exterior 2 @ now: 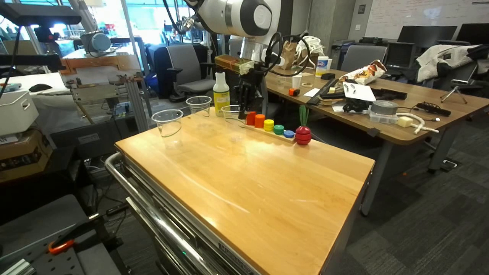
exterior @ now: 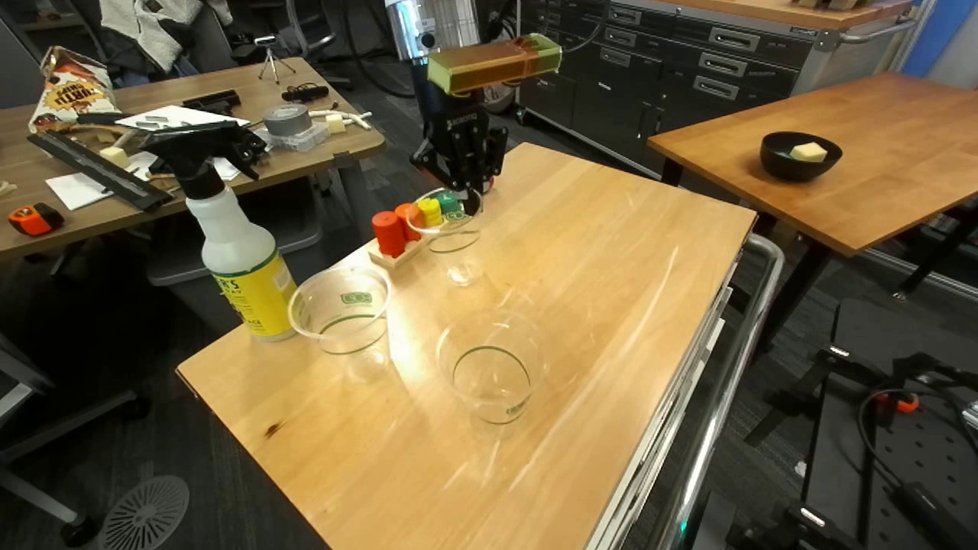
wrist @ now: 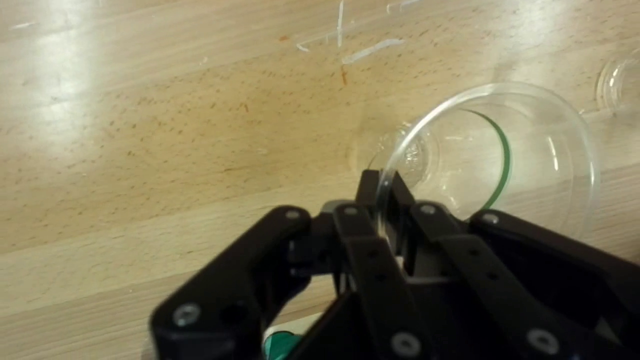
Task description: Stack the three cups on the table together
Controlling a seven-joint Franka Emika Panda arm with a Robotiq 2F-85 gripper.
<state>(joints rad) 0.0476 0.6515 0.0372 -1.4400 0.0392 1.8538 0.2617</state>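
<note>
Picking up looks to be the step in hand: the claw (wrist: 384,185) pinches the rim of a first cup (wrist: 500,155) near the five blocks (exterior 2: 268,125), though I cannot tell whether its base is off the table (exterior: 611,252). The next move should call for raising it clear, carrying it over the second cup (exterior: 341,309), which stands beside the spray bottle (exterior: 248,267), or the third cup (exterior: 493,367), and lowering it, upright and centred, inside. There are three cups, none nested, one spray bottle, five blocks and one round red toy (exterior 2: 303,135).
</note>
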